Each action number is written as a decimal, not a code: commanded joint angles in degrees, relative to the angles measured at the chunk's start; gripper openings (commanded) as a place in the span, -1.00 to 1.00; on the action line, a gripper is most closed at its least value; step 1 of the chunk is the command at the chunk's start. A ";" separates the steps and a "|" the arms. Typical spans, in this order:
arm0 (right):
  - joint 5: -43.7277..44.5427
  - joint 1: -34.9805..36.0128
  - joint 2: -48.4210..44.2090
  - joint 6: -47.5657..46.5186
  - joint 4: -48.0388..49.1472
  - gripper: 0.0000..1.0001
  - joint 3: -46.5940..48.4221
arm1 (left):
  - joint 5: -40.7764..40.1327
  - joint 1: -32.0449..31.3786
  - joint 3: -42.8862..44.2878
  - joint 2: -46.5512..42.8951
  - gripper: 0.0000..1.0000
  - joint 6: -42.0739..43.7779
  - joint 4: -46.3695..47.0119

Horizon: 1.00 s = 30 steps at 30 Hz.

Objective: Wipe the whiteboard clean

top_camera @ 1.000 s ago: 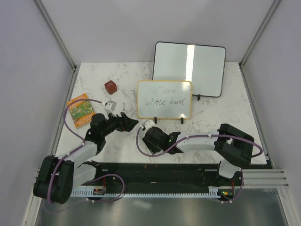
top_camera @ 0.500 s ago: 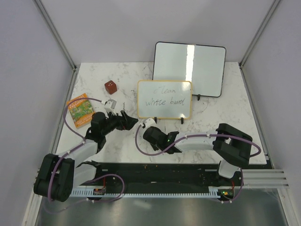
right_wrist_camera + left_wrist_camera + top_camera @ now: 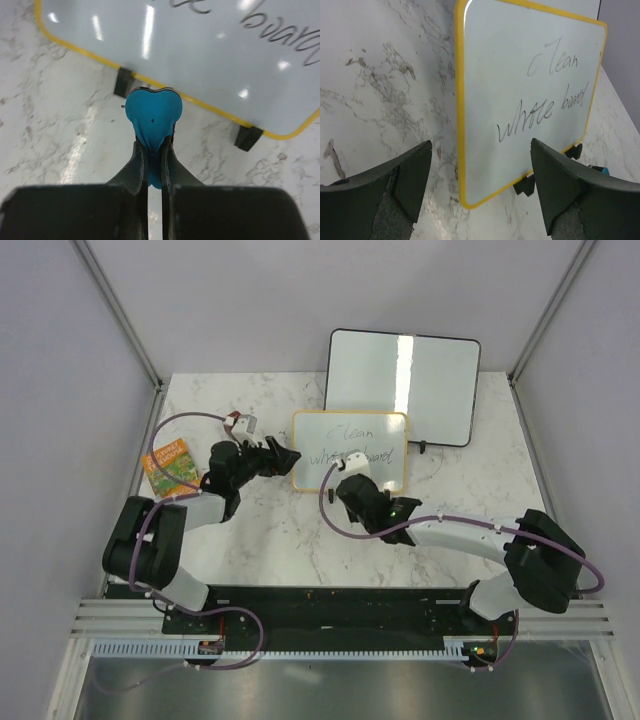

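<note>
The whiteboard (image 3: pixel 350 450) has a yellow frame and stands on black feet (image 3: pixel 123 82), with black handwriting on it. My left gripper (image 3: pixel 286 458) is open at its left edge. In the left wrist view that edge of the whiteboard (image 3: pixel 530 90) lies between the spread fingers (image 3: pixel 415 175), apart from both. My right gripper (image 3: pixel 154 150) is shut on a blue soft pad (image 3: pixel 153 112), just in front of the bottom rail of the whiteboard (image 3: pixel 200 55) and near its left foot. In the top view the right gripper (image 3: pixel 352 474) is low over the board's lower middle.
A larger blank black-framed board (image 3: pixel 403 385) leans behind the whiteboard. An orange booklet (image 3: pixel 172 468) lies at the table's left edge beside my left arm. Grey walls close the table on three sides.
The right gripper closed on the blue pad and moved forward to the board's bottom edge. The left arm reached forward and right to the board's left edge.
</note>
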 commanded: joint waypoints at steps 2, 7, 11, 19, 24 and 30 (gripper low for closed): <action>-0.98 -9.13 -2.09 -4.53 0.49 -1.00 3.76 | -3.16 -0.13 5.64 10.89 0.72 -6.54 18.25; -0.80 -12.66 -0.43 -8.83 1.37 -1.00 8.32 | -1.24 -0.13 6.71 21.86 0.69 -10.77 31.26; -1.50 -15.30 1.33 -9.63 2.25 -1.00 10.70 | 3.33 -0.13 9.33 24.70 0.65 -13.42 34.90; -0.10 -17.85 6.08 -10.25 4.00 -1.00 12.30 | 3.69 -0.04 11.09 24.17 0.61 -11.40 35.07; 1.05 -19.70 6.61 -9.99 9.79 -1.00 9.57 | 6.23 -0.04 16.28 26.80 0.56 -11.22 32.79; 1.92 -21.72 7.40 -11.03 14.29 -1.00 7.64 | 8.69 0.05 19.98 29.44 0.09 -12.45 32.70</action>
